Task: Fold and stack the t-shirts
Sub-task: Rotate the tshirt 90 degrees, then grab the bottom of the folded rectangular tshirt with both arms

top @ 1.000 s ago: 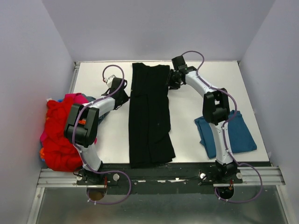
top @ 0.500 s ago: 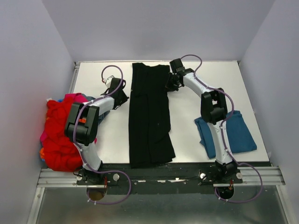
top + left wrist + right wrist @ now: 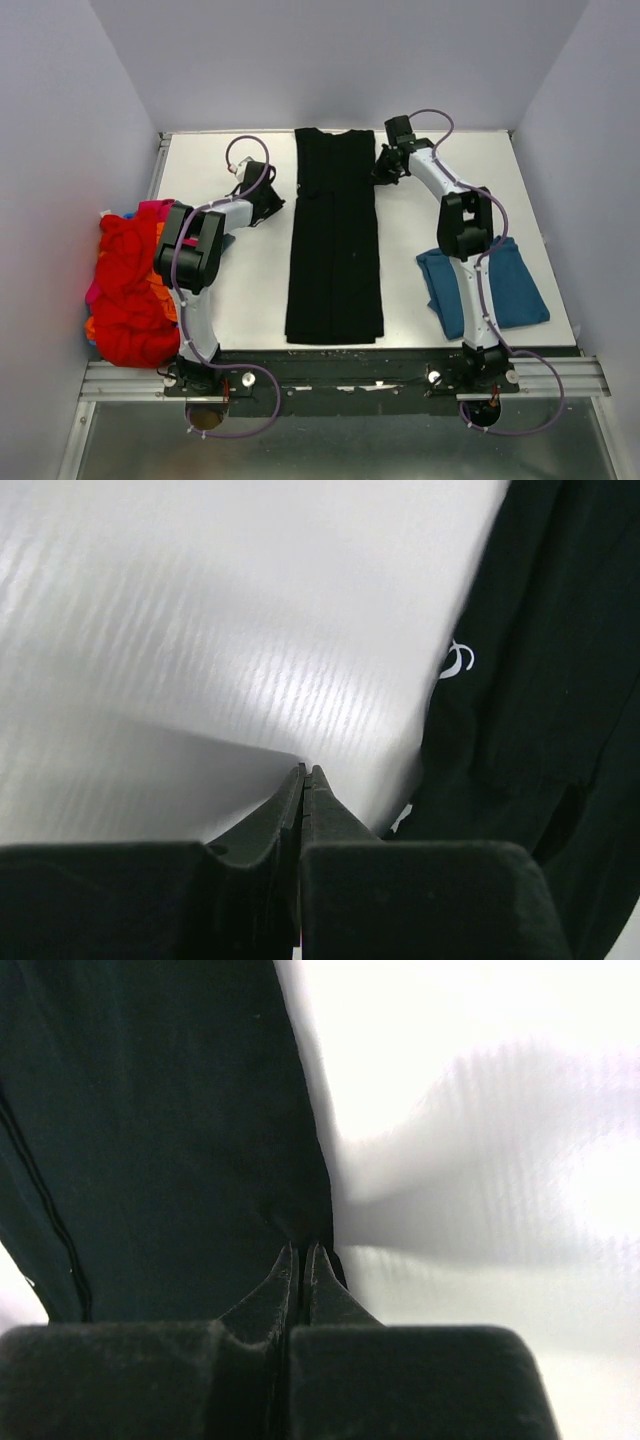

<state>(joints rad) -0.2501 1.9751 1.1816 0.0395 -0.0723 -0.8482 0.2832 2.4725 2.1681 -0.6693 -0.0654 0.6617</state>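
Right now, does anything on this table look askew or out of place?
The heap of red, orange and pink shirts is unfolded and spills over the left edge of the table. The folded teal shirt lies slightly crooked, partly beneath the right arm. The black shirt lies straight.

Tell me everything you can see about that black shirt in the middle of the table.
The black shirt is soft, thin cloth folded into a long narrow strip with lengthwise creases. It lies flat on the white table, running from far edge to near edge. Small white marks show at its left edge. The right claw pinches its right edge near the far end; the left claw is shut beside it, not touching.
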